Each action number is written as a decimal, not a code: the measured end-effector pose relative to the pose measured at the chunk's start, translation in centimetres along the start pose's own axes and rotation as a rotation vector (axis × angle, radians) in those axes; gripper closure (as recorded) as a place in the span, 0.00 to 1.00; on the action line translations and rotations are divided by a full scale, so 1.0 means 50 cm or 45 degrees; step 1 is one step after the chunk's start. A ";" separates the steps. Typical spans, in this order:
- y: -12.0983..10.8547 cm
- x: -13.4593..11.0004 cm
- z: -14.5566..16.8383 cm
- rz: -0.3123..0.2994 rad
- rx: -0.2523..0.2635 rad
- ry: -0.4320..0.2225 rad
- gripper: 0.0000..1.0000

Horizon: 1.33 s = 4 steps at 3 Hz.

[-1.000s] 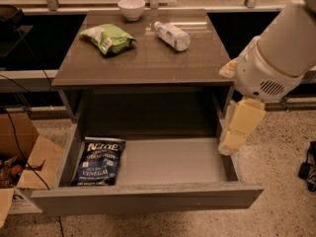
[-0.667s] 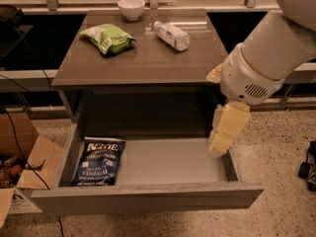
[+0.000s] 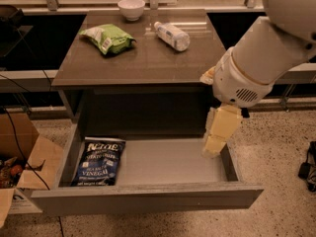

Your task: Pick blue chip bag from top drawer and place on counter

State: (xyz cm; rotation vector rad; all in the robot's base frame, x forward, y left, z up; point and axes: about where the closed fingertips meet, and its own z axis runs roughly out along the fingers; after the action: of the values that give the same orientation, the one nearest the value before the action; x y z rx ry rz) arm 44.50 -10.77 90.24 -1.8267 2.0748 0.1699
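Observation:
The blue chip bag (image 3: 98,162) lies flat at the left end of the open top drawer (image 3: 148,199), its white lettering facing up. My gripper (image 3: 213,150) hangs from the big white arm (image 3: 256,63) at the drawer's right end, pointing down, its tip well above the drawer floor near the right wall. It holds nothing that I can see and is well to the right of the bag. The counter (image 3: 143,63) is the glossy grey-brown top above the drawer.
On the counter lie a light green bag (image 3: 108,37) and a plastic bottle (image 3: 173,35), with a white bowl (image 3: 131,8) at the back edge. An open cardboard box (image 3: 19,167) stands on the floor left of the drawer. A dark object (image 3: 308,167) is at the far right.
The arm has swung left and the gripper has moved left and lower, still well above the floor at the drawer's right end. The bag has not moved.

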 end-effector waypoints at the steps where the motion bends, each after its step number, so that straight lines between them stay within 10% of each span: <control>1: -0.007 -0.033 0.043 -0.059 0.034 -0.051 0.00; 4: -0.068 -0.142 0.258 -0.147 0.052 -0.248 0.00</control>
State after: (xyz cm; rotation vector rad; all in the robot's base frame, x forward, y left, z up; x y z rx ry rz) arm 50.98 -0.40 81.30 -1.8216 1.8234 0.2621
